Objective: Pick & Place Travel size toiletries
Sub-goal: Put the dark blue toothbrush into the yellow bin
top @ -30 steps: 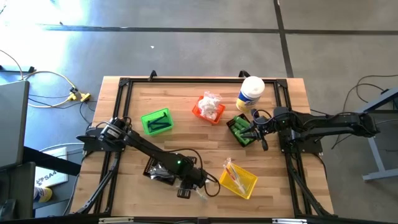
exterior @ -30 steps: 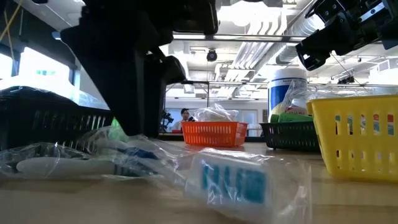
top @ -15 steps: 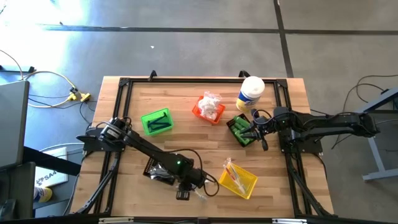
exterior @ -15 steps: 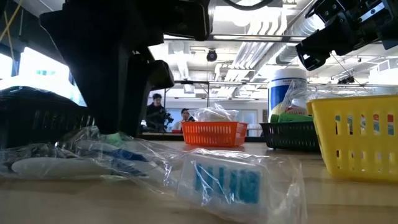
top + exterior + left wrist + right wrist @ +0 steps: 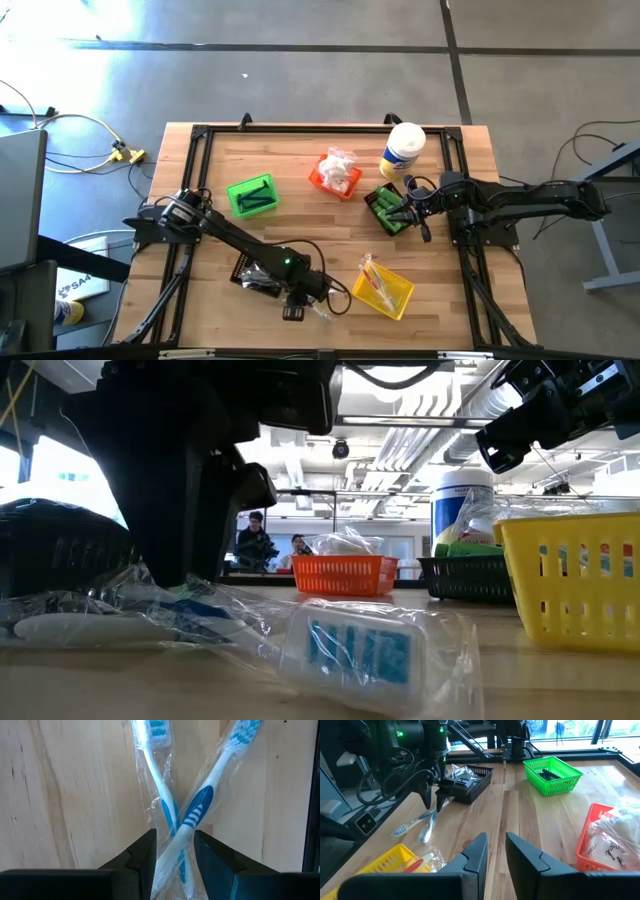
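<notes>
Here, at the near edge of the wooden table point(image 5: 300, 190), the left gripper point(image 5: 175, 851) straddles two clear-wrapped toothbrushes point(image 5: 192, 810) that lie crossed on the wood. Its jaws stand either side of the crossing handles, nearly touching the wrapping, but they have not clamped yet. The high view shows this gripper point(image 5: 297, 297) low at the table's front, between the black bin point(image 5: 262, 274) and the yellow bin point(image 5: 385, 288).

To do this step well, the fingers should probably pinch at the crossing point so both handles are caught together, or else shift to take one cleanly; the slick, crinkly film looks likely to slip. The lift should go straight up to avoid dragging the loose wrapper.

Just beside, the yellow bin already holds wrapped sticks. Farther back sit the green bin point(image 5: 251, 195) with dark pieces, the orange bin point(image 5: 335, 176) with white packets, and a dark bin point(image 5: 385, 208) with green items. The right gripper point(image 5: 412, 212) hovers over that dark bin, jaws narrowly parted and holding nothing visible. Behind it stands a white-lidded canister point(image 5: 402, 150). Nothing blocks the short path to the yellow bin except its raised wall.
</notes>
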### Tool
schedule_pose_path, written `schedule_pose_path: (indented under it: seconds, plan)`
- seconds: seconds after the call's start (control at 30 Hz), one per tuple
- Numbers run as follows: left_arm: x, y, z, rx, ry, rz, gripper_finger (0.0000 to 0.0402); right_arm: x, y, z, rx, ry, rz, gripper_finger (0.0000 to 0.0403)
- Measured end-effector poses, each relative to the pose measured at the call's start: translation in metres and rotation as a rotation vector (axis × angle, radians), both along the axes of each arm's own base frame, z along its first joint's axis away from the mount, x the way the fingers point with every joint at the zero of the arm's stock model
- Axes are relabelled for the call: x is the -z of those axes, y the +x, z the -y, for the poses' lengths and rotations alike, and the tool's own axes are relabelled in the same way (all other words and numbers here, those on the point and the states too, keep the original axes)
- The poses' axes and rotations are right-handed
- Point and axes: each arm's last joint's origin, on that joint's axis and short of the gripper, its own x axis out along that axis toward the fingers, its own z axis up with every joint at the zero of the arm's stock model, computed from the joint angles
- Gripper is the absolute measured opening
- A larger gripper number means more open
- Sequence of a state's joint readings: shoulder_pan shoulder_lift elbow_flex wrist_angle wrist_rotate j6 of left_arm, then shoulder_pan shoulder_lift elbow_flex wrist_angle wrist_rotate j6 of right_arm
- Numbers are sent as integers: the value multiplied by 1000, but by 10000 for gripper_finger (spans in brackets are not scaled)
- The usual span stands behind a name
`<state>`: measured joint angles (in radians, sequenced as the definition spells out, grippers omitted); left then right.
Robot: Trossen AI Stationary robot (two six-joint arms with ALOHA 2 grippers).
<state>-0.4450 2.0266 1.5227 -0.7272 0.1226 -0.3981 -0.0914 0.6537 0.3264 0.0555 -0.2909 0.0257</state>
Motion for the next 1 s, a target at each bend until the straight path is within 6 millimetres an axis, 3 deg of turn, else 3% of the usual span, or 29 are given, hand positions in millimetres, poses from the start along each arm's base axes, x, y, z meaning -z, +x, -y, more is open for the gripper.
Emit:
schedule_pose_path:
  seconds: [0.13, 0.47, 1.0]
  plan:
    - [0, 0, 0, 0, 0, 0, 108, 0, 0, 0, 0, 0, 0, 61]
    - [0, 0, 0, 0, 1, 0, 6, 0, 0, 0, 0, 0, 0, 61]
    - [0, 0, 1, 7, -19, -11, 1, 0, 0, 0, 0, 0, 0, 61]
